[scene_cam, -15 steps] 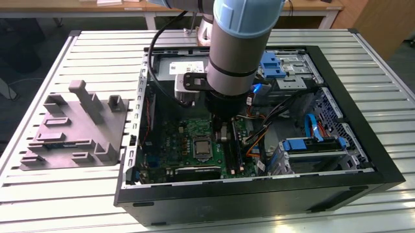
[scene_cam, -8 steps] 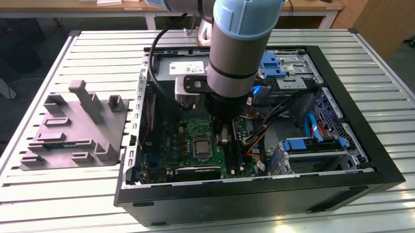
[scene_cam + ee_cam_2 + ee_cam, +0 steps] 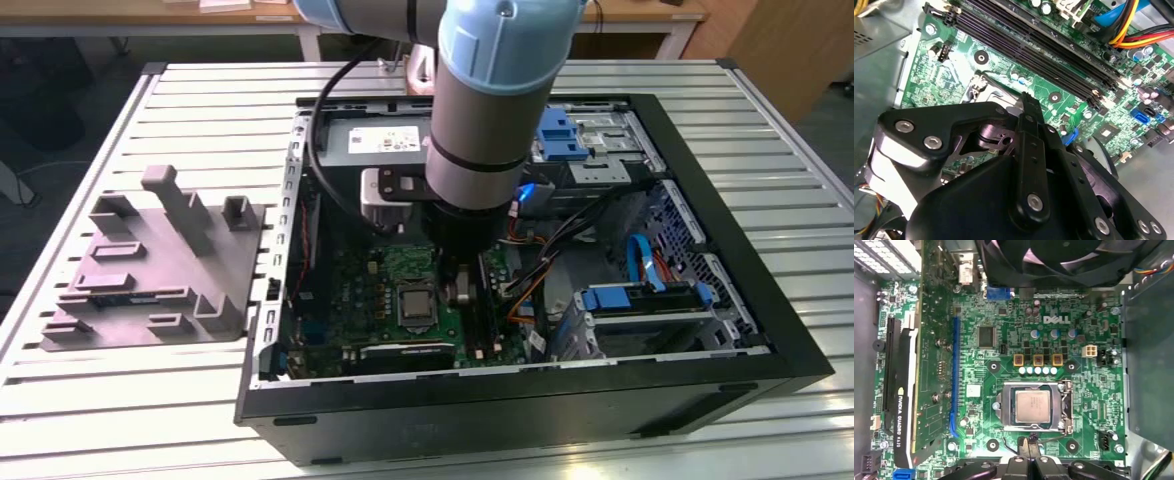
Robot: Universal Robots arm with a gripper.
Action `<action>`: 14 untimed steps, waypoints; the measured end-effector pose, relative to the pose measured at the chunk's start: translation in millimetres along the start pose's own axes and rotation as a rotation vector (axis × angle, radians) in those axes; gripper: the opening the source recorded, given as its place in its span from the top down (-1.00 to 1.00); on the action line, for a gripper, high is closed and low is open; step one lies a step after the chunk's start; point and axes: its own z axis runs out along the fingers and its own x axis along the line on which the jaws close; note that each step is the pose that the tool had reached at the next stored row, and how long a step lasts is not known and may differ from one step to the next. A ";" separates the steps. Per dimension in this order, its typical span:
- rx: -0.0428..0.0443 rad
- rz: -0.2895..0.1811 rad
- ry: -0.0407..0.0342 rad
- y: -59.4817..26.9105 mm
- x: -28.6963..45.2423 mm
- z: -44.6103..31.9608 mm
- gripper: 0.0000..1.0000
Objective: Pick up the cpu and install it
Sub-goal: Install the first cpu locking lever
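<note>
In the exterior view, the open computer case [image 3: 534, 270] is seen lying on a slatted table [image 3: 120, 420], with the arm [image 3: 487, 110] reaching down into its middle. The gripper [image 3: 461, 285] is lowered just above the green motherboard [image 3: 367, 290], and much of the board behind it is hidden by the arm. At the left of the frame, the grey moulded tray [image 3: 154, 270] with upright posts is set beside the case.

In the first wrist view, the cpu [image 3: 1032, 406] is seen at lower centre, lying flat inside the socket [image 3: 1033, 406], framed by the shiny metal bracket; whether it is fully seated cannot be told. The gripper's fingertips [image 3: 1030, 446] are seen at the bottom edge, drawn close together with nothing held between them, just below the socket and apart from the chip. A black fan [image 3: 1069, 260] is cut off by the top edge, and a dark expansion card [image 3: 899, 405] is partly cropped at the left.

In the second wrist view, the lower half is blocked by the gripper body [image 3: 1019, 200], and the socket is almost wholly hidden behind it. Long black memory slots [image 3: 1029, 45] are crossed diagonally above.
</note>
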 end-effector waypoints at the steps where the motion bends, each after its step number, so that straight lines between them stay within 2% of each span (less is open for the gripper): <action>1: 0.0001 -0.002 0.0021 0.0 0.4 0.2 0.79; 4: 0.0003 -0.009 0.0139 -0.2 0.9 1.8 0.79; 6: 0.0005 -0.015 0.0189 -0.3 1.0 3.6 0.79; 9: 0.0009 -0.026 0.0237 -0.5 1.4 6.7 0.79; 14: 0.0018 -0.050 0.0270 -0.7 2.8 10.1 0.79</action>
